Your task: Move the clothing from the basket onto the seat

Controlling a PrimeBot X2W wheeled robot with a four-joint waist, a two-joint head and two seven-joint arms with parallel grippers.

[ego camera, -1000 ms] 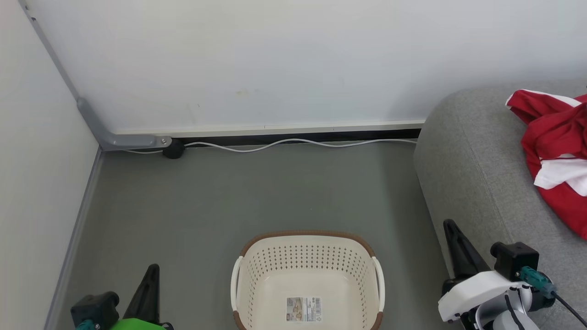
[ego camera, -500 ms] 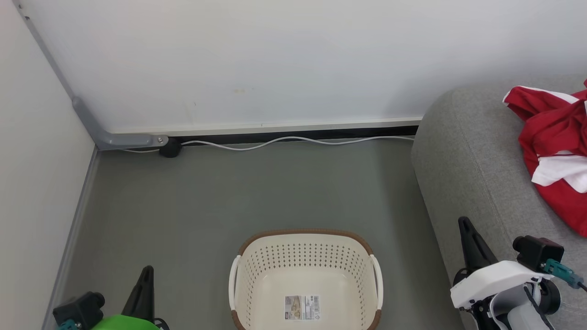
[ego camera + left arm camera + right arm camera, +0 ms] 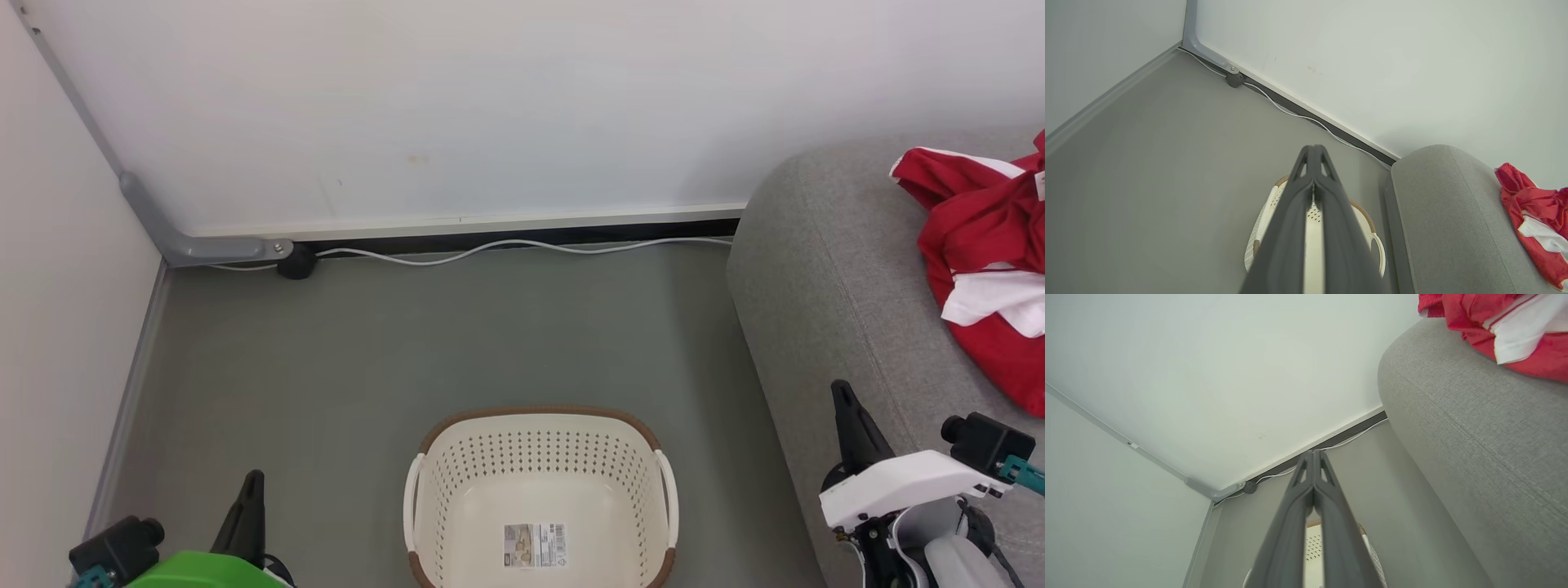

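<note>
Red clothing (image 3: 976,233) heaped on the seat (image 3: 824,286), basket (image 3: 539,453) on the floor (image 3: 367,343) (sticker (image 3: 535,545) showing), both jaws pressed together

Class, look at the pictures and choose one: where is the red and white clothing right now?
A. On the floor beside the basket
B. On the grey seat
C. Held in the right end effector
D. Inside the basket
B: the clothing lies bunched on the grey seat, while the basket on the floor has a bare bottom apart from a paper sticker.
</note>
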